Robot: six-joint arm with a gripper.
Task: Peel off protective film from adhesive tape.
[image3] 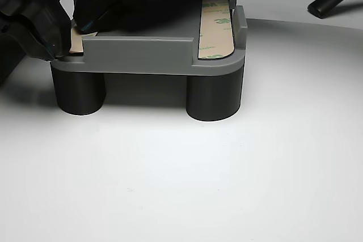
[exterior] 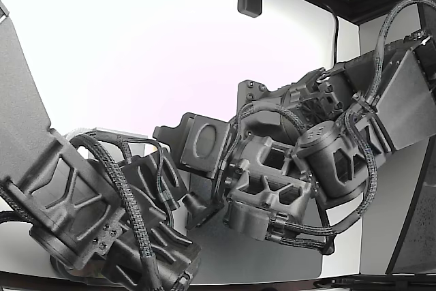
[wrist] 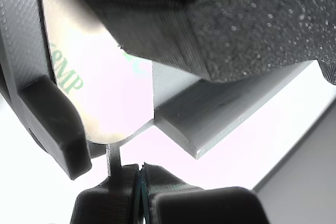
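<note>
Clearly, nothing is pinched by the gripper [wrist: 140, 184] — its tips are pressed together just below the tape strip [wrist: 105, 77] on the grey fixture [image3: 142, 55].

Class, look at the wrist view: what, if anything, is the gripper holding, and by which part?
The gripper pinches nothing at the rounded end of the tape strip. Its fingertips are closed on each other.

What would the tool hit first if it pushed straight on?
Probably the edge of the grey fixture; the tool looks shut on nothing. Just beyond lies the taped strip on the grey fixture. Depth unclear.
</note>
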